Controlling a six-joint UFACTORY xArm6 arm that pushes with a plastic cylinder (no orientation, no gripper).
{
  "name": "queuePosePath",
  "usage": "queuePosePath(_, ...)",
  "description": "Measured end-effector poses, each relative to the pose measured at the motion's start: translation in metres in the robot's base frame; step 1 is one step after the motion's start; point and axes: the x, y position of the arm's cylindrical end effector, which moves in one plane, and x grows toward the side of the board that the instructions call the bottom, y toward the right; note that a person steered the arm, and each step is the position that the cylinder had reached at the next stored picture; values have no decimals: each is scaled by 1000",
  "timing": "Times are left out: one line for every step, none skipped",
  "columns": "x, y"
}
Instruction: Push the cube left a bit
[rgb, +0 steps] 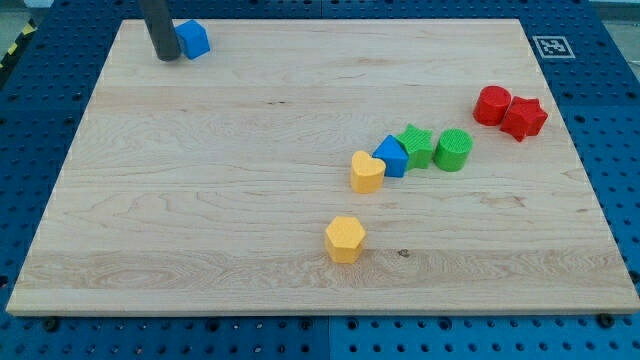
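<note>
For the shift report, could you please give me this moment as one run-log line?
task: push cube left | my tip: top-left, touching blue cube's left side | wrong side for leftward push | other blocks untouched

No readable text, nos. or brand names anywhere. Only sign: small black-and-white square fiducial marker tag (552, 46), printed pattern, at the view's top right corner of the light wooden board (250, 200). Pattern is coded blocks, not letters; can't be decoded here. Coloured blocks carry no labels or markings that can be made out.
</note>
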Motion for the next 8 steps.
queuePosePath(-8,16)
queuePosePath(-23,17)
queuePosePath(-7,9)
queuePosePath(15,30)
queuePosePath(6,73)
queuePosePath(-32,114)
queuePosePath(-34,116)
queuePosePath(-37,106)
